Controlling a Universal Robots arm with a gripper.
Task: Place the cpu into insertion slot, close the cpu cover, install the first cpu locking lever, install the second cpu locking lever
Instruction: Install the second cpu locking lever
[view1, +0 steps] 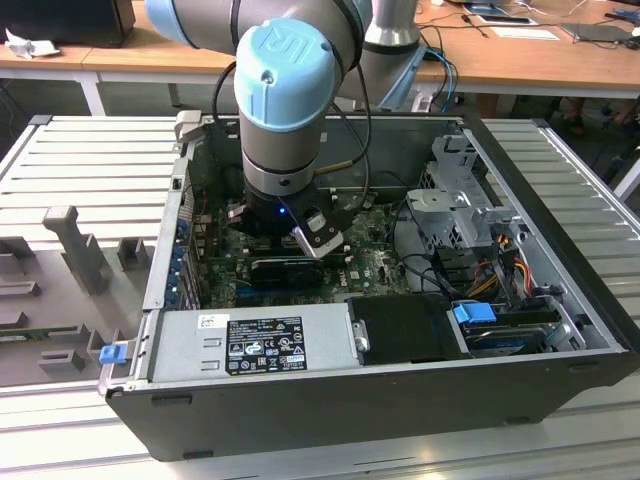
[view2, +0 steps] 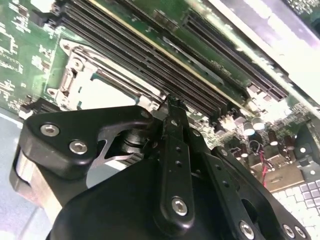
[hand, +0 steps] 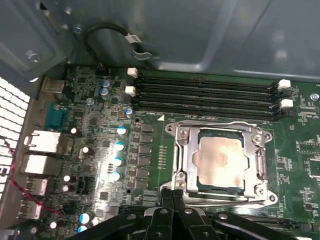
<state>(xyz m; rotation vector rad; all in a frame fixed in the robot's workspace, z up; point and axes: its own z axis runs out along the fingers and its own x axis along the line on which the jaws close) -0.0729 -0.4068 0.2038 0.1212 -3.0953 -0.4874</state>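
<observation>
Jaws closed, empty — my gripper (hand: 172, 192) sits at near rim of slot (hand: 182, 172). Chip (hand: 220, 161) seated in slot, cover (hand: 260, 160) down around it. I judge lever step in hand — next calls for fine tip placement. Beyond: memory slots (hand: 205, 92), case wall (hand: 240, 35).

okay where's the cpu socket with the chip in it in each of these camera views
Exterior view: it sits under the arm's wrist on the green board, so I can't point it out.
First wrist view: the insertion slot holds the cpu, cpu cover down around it, just past the gripper.
Second wrist view: slot beyond the gripper.
Shared landmark: the memory slots beside it.
</observation>
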